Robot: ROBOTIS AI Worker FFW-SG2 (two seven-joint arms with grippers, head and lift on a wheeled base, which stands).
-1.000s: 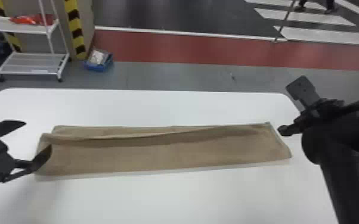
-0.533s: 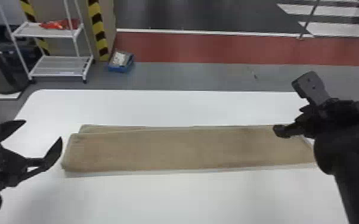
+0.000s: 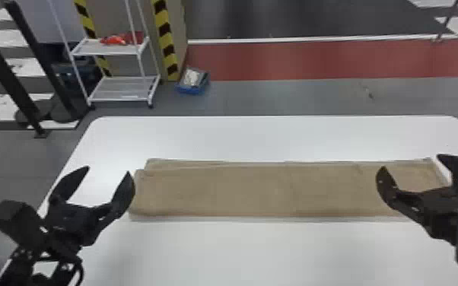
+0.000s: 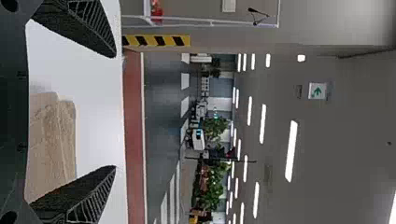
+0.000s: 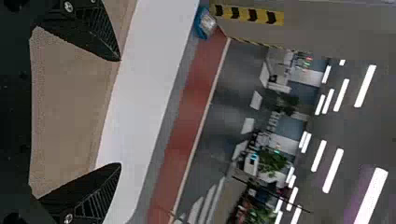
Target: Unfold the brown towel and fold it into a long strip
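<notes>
Brown towel (image 3: pixel 255 190) between two grippers: fingers of the left gripper (image 3: pixel 108 170) parted at its left end; fingers of the right gripper (image 3: pixel 411 161) likewise parted, near its right end. The towel lies as a long strip across the white counter (image 3: pixel 277 251), layers offset along the far edge. Beyond: blue bin (image 3: pixel 192 90), white rack (image 3: pixel 120 89); left wrist view, white sign (image 4: pixel 317 91) with green arrow.
</notes>
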